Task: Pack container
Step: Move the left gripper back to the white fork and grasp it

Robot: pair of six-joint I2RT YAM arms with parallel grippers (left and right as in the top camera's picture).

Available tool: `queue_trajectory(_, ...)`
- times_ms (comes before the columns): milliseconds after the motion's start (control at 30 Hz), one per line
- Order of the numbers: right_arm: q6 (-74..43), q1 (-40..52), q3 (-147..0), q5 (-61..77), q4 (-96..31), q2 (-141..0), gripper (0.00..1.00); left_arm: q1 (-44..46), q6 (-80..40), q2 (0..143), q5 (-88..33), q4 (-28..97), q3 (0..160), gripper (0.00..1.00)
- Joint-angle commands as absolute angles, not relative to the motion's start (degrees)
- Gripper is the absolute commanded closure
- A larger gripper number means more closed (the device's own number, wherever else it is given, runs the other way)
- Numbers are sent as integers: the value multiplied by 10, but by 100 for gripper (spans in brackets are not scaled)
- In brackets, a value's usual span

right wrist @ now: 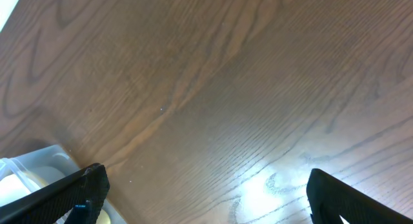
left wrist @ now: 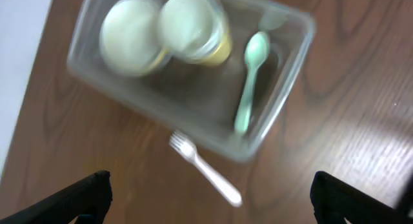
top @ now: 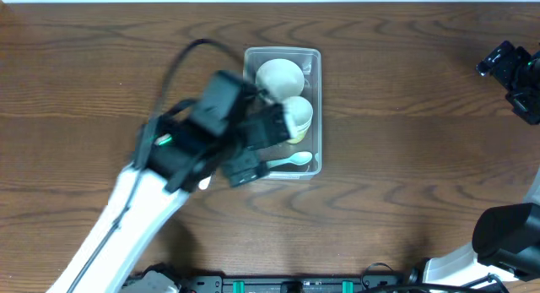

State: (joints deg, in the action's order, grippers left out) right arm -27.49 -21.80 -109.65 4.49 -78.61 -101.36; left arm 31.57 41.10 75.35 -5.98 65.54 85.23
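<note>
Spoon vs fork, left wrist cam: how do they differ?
The spoon is pale green; the fork is white. The spoon lies inside the container; the fork lies outside it on the table, close to its wall. Both look plastic and lie flat.

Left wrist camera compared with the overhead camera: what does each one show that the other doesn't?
Only the left wrist view shows the white fork whole, lying on the table just outside the container's wall. Only the overhead view shows the left arm leaning over that spot and the right tool far off to the side. Both show the container holding two pale cups and a green spoon.
</note>
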Motion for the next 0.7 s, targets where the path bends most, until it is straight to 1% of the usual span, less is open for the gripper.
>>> queue_trajectory(0,-271,-221,-1095,45,-787,-1016,1,246,272,760,-51,673,846,2)
queue_trajectory(133,-272,-221,-1095,45,-787,-1016,1,153,145,787,-51,653,798,2)
queue_trajectory(300,-271,-221,-1095,45,-787,-1016,1,80,73,847,-52,564,714,2)
queue_trajectory(400,-271,-221,-1095,45,-787,-1016,1,64,66,897,-52,513,685,2)
queue_trajectory(667,-272,-221,-1095,45,-787,-1016,1,64,64,1010,-54,486,684,2)
